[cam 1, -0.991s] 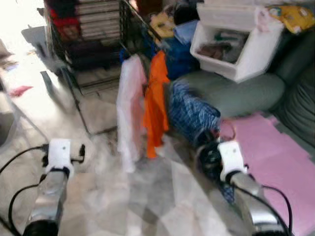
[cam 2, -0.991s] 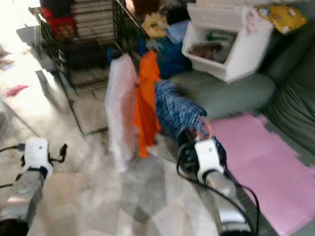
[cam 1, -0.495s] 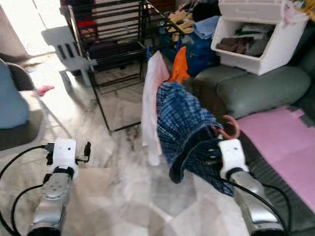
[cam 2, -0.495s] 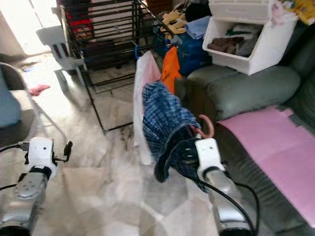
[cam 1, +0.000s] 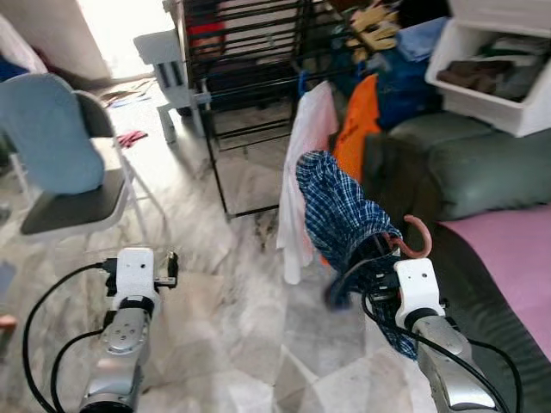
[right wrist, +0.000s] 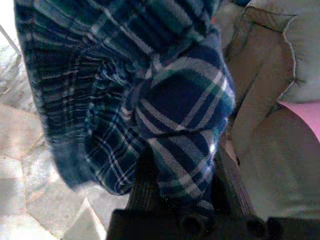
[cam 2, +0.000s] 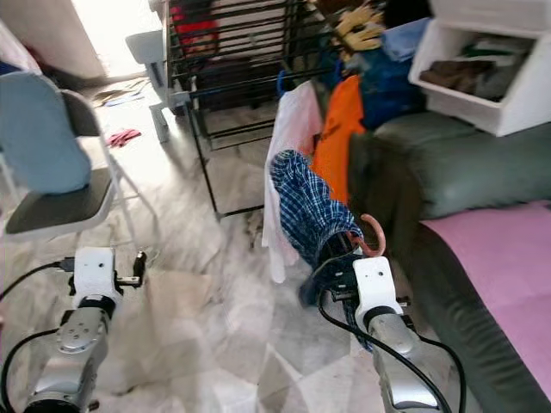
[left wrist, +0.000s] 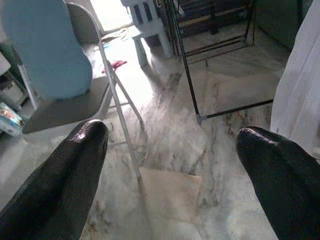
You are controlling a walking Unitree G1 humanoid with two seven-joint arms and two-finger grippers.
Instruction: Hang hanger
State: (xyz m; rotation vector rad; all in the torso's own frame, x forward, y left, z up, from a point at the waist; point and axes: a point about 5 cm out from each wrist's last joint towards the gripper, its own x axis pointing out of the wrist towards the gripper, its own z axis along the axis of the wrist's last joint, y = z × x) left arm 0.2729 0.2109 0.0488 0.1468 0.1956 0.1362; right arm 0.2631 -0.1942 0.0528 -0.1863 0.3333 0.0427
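Nearest to me, my left pincer (cam 1: 170,268) hangs low over the marble floor (cam 1: 232,327), fingers (left wrist: 75,170) spread wide, carrying nothing.

My right pincer (cam 2: 343,262) is clenched on the hanger (cam 1: 416,234), whose pink hook curls up just above the wrist housing. A blue plaid shirt (cam 1: 340,215) drapes over it and spills across the pincer; in the right wrist view the cloth (right wrist: 150,100) wraps between and over the fingers, so I cannot see the exact grip point on the hanger itself.

Handling, as I judge it: the load is light. The hanger is stiff, probably plastic, and the shirt is soft and floppy. It will swing when I move and may slip off a shoulder if I tilt. Best hold is at the neck just under the hook, hook kept upright and free.

Just beyond hang a white garment (cam 1: 306,172) and an orange garment (cam 1: 355,142) side by side, touching, on what looks like a rail of the black drying rack (cam 1: 250,77). A free stretch of that rail looks the likely target.

Left, a folding chair (cam 1: 73,172) with blue cloth on its back. Right, a green sofa (cam 1: 482,168) and, on it, a white bin (cam 1: 491,77).
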